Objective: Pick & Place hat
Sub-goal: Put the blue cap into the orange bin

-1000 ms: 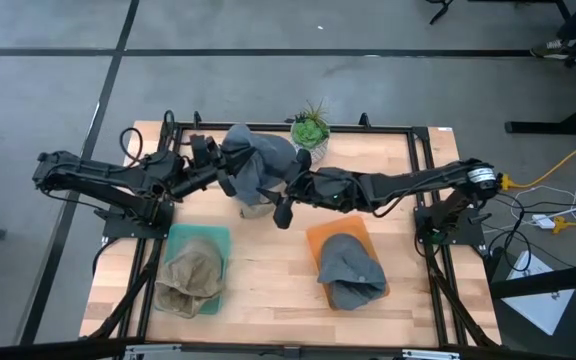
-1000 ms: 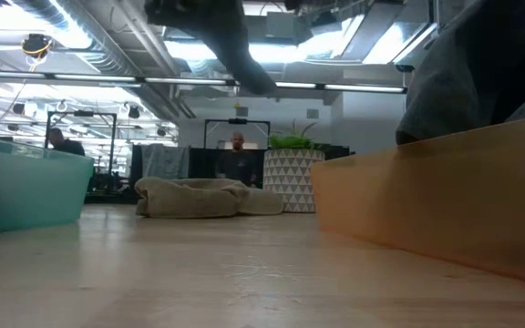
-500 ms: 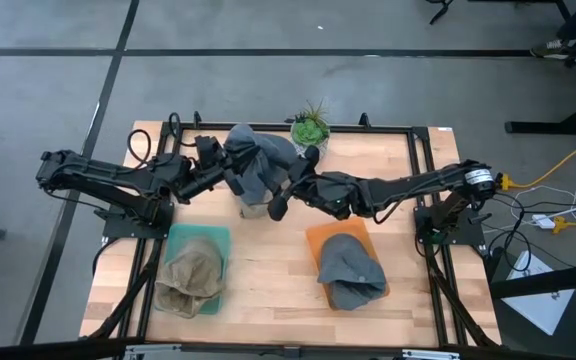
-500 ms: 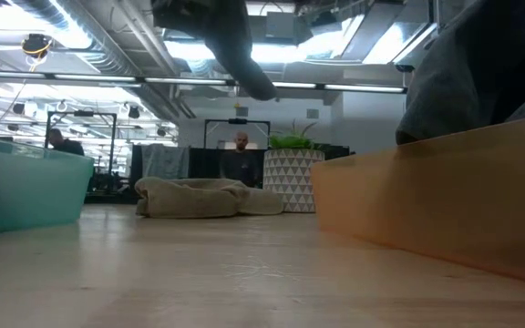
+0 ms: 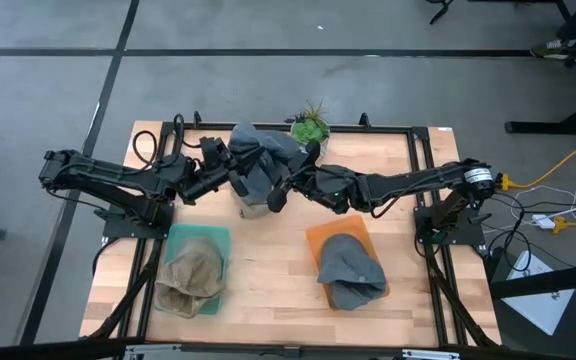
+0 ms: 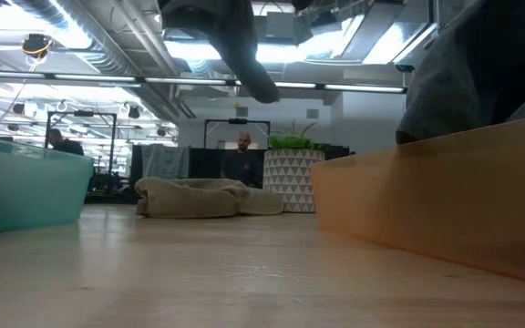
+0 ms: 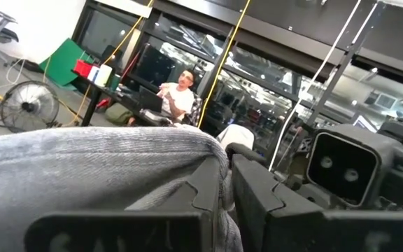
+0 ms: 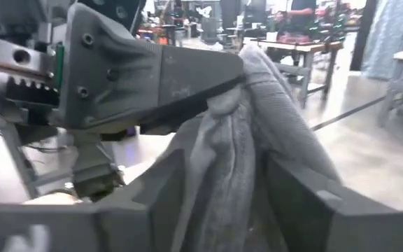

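Observation:
A grey hat hangs in the air over the table's far middle, with my left gripper shut on it. In the low view the hat dangles well above the wood. My right gripper has come in level from the table's right. It is open, and its two fingers stand on either side of the hat's hanging cloth. My left gripper pinches a bunched fold of the grey hat between its two fingers, coming in level from the table's left. The hat hangs slack below the fingers, clear of the table. My right gripper has the cloth between its fingers; whether they touch it I cannot tell.
A beige hat lies on the wood under the held one. A potted plant stands at the far edge. A teal tray near left holds a beige hat. An orange tray near right holds a grey hat.
My left gripper has carried the grey hat a little toward the table's right, and the hat still hangs clear. My right gripper has swung its fingers round toward the hat.

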Robot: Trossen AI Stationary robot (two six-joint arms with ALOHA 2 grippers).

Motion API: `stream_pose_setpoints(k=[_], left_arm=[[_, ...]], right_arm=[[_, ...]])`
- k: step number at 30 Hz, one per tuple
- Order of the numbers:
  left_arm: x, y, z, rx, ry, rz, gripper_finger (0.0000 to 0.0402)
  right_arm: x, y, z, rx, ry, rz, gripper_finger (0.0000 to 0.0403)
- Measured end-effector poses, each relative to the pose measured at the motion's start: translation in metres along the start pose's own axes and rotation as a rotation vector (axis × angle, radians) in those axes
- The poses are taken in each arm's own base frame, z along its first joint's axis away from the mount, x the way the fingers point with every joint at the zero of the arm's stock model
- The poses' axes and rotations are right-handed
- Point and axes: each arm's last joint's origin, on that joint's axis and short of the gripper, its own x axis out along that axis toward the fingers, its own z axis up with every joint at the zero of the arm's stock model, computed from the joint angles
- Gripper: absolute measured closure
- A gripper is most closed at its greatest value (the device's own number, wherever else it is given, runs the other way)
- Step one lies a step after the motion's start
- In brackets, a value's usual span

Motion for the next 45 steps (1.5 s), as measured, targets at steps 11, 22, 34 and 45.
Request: stream_pose_setpoints(k=[11, 22, 34, 45], left_arm=[[-0.008, 0.003, -0.002, 0.084, 0.091, 0.014, 0.035], [-0.046, 0.006, -0.001, 0.072, 0.434, -0.188, 0.0279], [-0.052, -0.006, -0.02, 0.59, 0.442, -0.225, 0.0264], [-0.045, -0.019, -0.023, 0.862, 0.486, -0.122, 0.0207]], right_arm=[[-0.008, 0.007, -0.007, -0.171, 0.051, -0.068, 0.0385], [-0.017, 0.003, -0.019, -0.231, 0.194, -0.096, 0.0394], [-0.02, 0.008, -0.026, -0.173, 0.286, 0.106, 0.0396], [-0.023, 0.009, -0.032, -0.154, 0.355, 0.162, 0.0395]])
